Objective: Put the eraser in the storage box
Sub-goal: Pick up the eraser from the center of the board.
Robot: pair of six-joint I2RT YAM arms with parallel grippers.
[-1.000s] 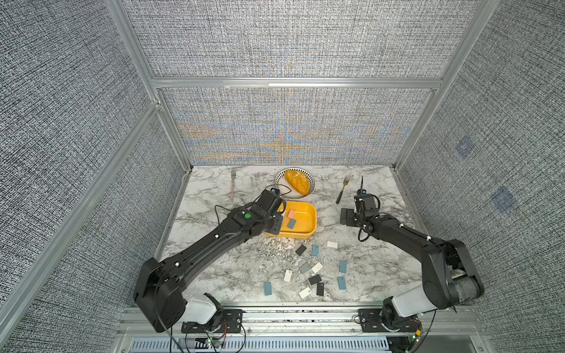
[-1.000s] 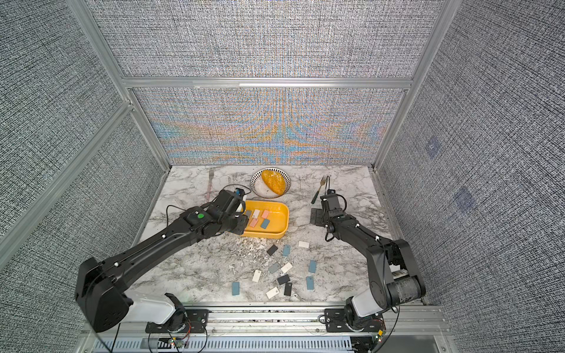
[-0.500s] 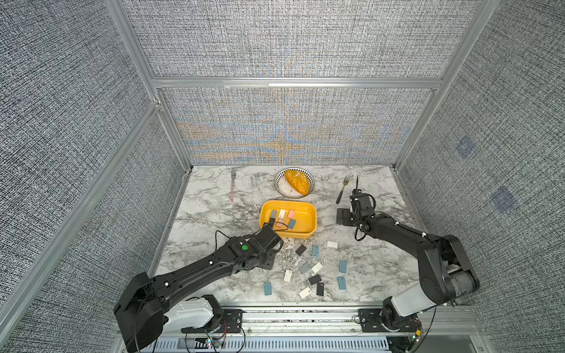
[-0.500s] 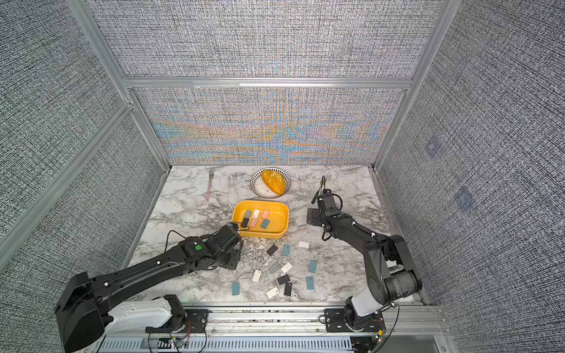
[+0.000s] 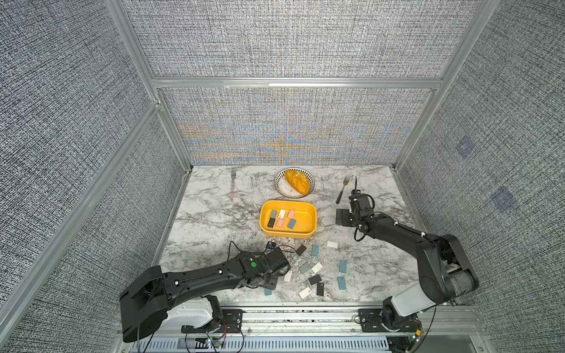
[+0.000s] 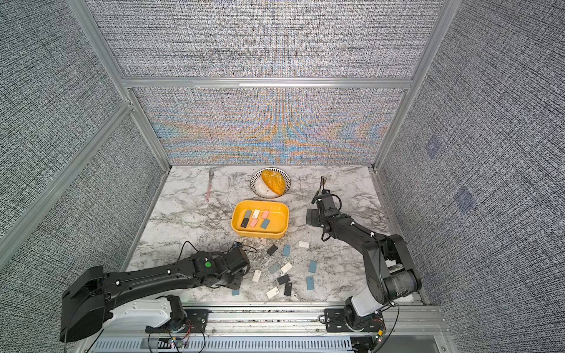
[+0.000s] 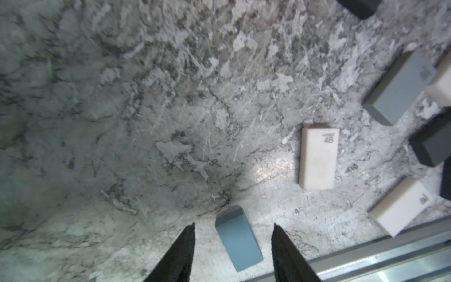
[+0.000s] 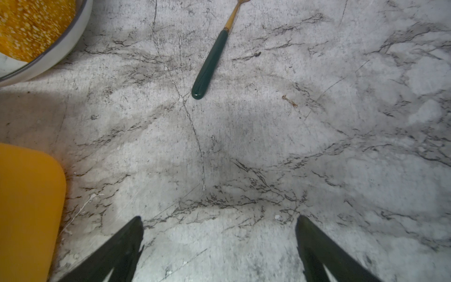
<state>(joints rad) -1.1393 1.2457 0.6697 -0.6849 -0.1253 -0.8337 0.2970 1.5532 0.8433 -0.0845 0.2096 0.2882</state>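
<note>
The storage box, a shallow yellow plastic tub with rounded corners point(image 5: 287, 234), stands on the marbled desk point(image 5: 214, 220), near the right jaws and off to one side of them. The right jaws gape wide over bare stone. A green-handled fork point(image 8: 210, 66) lies ahead of them. The left jaws stand apart, with a small blue-grey rectangular eraser point(image 7: 238, 240) lying flat on the desk between them, touching neither. A white eraser point(image 7: 318, 158) lies just beyond. Several flat erasers point(image 5: 282, 218) lie in the box.
</note>
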